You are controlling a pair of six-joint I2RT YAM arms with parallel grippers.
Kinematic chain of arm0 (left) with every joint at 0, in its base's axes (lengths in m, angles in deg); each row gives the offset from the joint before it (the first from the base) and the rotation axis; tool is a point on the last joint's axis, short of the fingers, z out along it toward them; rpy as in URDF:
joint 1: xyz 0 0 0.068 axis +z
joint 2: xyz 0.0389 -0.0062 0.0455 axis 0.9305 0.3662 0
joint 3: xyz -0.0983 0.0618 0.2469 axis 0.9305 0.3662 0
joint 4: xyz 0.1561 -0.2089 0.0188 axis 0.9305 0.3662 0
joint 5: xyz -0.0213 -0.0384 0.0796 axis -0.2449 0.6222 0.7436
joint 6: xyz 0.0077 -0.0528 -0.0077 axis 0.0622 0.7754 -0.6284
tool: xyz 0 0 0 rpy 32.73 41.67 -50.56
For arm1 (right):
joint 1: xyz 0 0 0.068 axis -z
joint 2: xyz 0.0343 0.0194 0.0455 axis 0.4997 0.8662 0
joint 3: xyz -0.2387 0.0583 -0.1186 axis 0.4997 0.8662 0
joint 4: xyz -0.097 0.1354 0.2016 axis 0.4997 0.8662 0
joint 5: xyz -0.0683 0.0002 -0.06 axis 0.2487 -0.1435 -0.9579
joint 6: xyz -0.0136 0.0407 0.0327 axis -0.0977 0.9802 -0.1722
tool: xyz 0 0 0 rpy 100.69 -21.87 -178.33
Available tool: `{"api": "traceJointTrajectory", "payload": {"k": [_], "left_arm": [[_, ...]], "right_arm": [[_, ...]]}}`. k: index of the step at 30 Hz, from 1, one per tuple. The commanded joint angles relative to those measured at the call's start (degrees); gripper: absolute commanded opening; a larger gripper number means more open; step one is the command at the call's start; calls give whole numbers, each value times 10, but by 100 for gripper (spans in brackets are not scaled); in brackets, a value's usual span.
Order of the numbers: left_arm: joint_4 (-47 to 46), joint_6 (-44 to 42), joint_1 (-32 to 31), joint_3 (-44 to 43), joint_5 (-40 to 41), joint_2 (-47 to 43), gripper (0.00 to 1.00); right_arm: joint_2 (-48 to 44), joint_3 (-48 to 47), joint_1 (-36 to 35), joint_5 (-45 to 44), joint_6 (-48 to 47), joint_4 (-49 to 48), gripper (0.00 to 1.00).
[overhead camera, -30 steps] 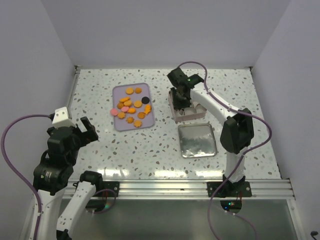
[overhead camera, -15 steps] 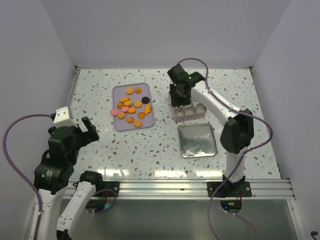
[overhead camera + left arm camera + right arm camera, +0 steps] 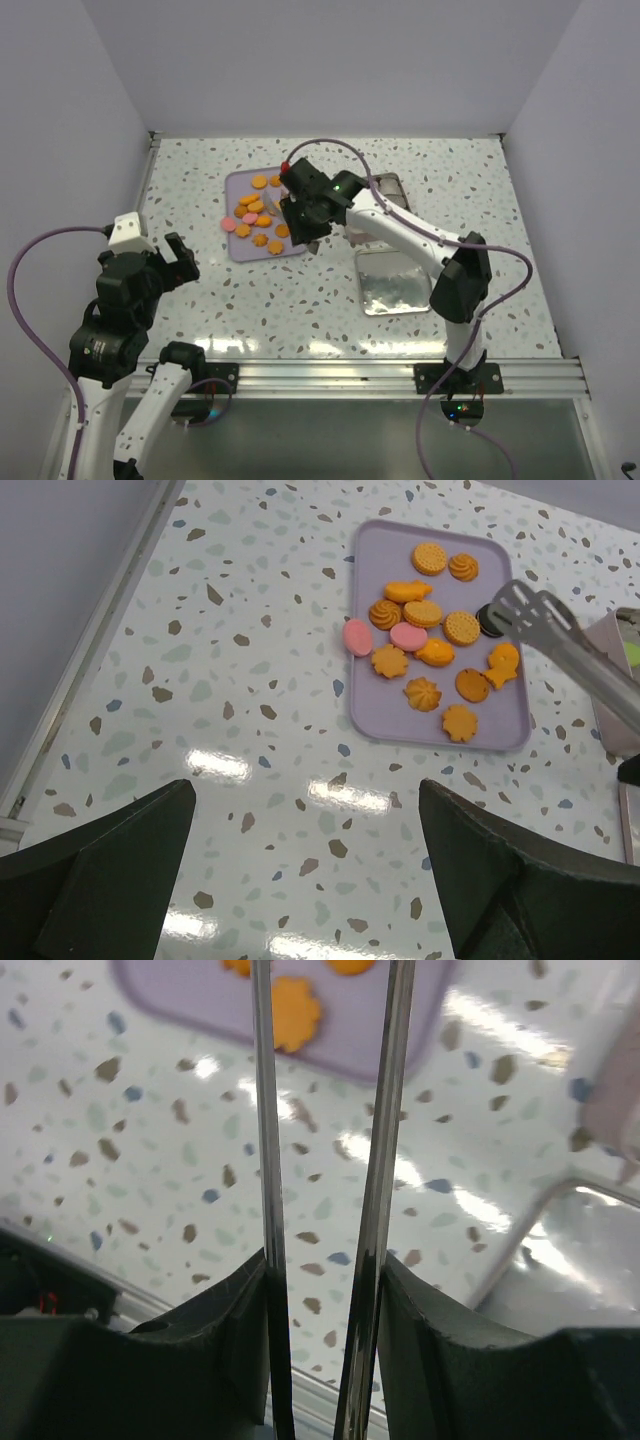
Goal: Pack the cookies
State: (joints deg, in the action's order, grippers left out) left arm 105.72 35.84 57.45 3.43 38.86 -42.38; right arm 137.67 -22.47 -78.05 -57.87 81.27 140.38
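Orange and pink cookies (image 3: 435,652) lie on the lilac tray (image 3: 400,725). My right gripper (image 3: 320,1285) clamps metal tongs (image 3: 560,645), tips above the black cookie (image 3: 484,621). My left gripper (image 3: 305,880) gapes wide over the table (image 3: 250,680).

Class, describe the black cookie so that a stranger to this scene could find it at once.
Find the lilac tray on the speckled table, covered in mostly orange cookies. Look along the tray's right side, at the tip of the metal tongs. The black cookie there is the only dark one on the tray.
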Motion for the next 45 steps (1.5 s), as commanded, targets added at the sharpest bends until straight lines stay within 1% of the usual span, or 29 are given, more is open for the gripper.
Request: {"api": "traceJointTrajectory", "payload": {"k": [1,8,27,41,45], "left_arm": [[-27,-13,-4,5,-8,4,100],[-27,-13,-4,7,-8,-4,100],[-28,-11,-4,11,-2,-6,100],[-28,-10,-4,10,0,-4,100],[-28,-9,-4,10,0,-5,100]], "right_arm": [[9,-9,-26,44,2,-28,43],[49,-28,-39,64,-4,-24,44],[130,-78,-44,61,-24,8,45],[168,-114,-44,48,-37,28,45],[173,-114,-44,51,-39,28,42]]}}
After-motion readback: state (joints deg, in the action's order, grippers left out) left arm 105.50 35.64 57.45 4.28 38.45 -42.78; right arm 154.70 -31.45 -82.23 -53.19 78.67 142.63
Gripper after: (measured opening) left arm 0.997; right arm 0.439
